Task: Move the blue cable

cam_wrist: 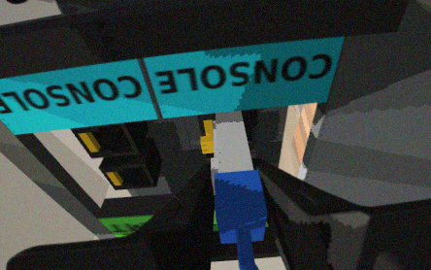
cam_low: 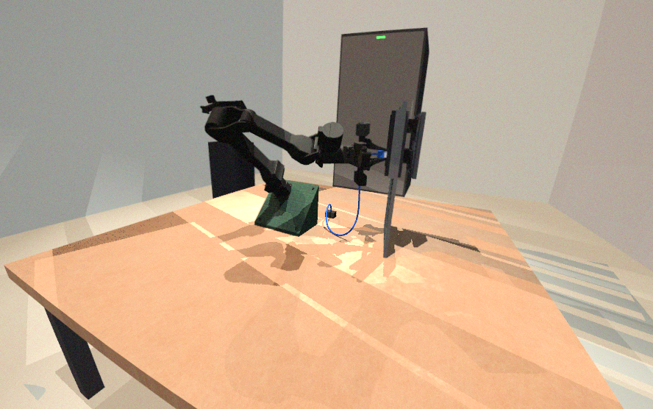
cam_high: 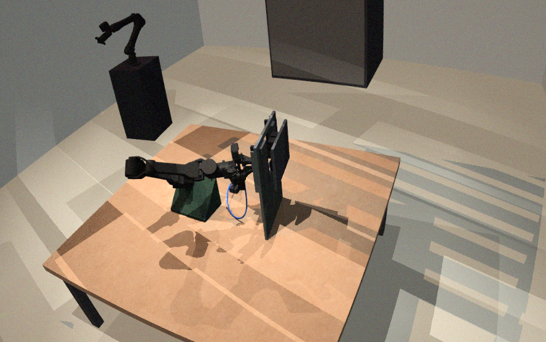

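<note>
My gripper [cam_high: 250,164] [cam_low: 384,154] [cam_wrist: 231,168] is shut on the blue cable's plug [cam_low: 380,154] [cam_wrist: 240,196], one finger on each side. In the wrist view the plug's pale front end points at the opening under the right cyan CONSOLE label [cam_wrist: 199,97], and its tip is hidden at the label's edge. Yellow contacts [cam_wrist: 208,145] show just left of it. I cannot tell how deep the tip sits. A second CONSOLE label [cam_wrist: 73,99] is on the left, above two black ports [cam_wrist: 136,170]. The blue cable [cam_high: 240,218] [cam_low: 340,235] hangs in a loop below the gripper.
The upright dark server panels [cam_high: 266,201] [cam_low: 398,139] stand on the wooden table [cam_high: 225,302] [cam_low: 289,346] in front of the arm. The arm's green wedge base [cam_high: 197,201] [cam_low: 298,212] is to the left of the cable loop. A green label [cam_wrist: 126,225] lies below the ports.
</note>
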Controlling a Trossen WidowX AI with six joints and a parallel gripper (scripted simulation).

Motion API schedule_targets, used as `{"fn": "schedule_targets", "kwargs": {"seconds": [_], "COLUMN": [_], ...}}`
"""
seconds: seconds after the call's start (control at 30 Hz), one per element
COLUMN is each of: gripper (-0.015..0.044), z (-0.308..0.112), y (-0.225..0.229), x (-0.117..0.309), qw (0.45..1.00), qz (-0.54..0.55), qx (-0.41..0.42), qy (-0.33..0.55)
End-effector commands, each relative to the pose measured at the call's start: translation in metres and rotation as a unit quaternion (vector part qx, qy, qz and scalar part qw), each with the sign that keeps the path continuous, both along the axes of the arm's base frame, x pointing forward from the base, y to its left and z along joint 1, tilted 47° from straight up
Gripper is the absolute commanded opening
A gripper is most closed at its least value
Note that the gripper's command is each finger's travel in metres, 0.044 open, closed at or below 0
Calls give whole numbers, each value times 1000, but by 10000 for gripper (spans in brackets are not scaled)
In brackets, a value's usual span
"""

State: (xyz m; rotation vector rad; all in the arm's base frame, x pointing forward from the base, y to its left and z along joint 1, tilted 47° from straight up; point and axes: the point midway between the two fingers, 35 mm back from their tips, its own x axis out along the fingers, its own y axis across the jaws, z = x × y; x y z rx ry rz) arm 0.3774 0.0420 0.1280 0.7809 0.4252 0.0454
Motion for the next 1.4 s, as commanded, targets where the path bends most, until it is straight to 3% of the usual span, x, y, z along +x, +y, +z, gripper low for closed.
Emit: {"fn": "schedule_targets", "kwargs": {"seconds": [0.0,1.37], "gripper": [0,0], "z": [1,-4], "y": [1,0], "x": [-1,-2], "qw": [1000,1000], "qz": [4,5], "qx": [0,0], "qy": [-1,-1]}}
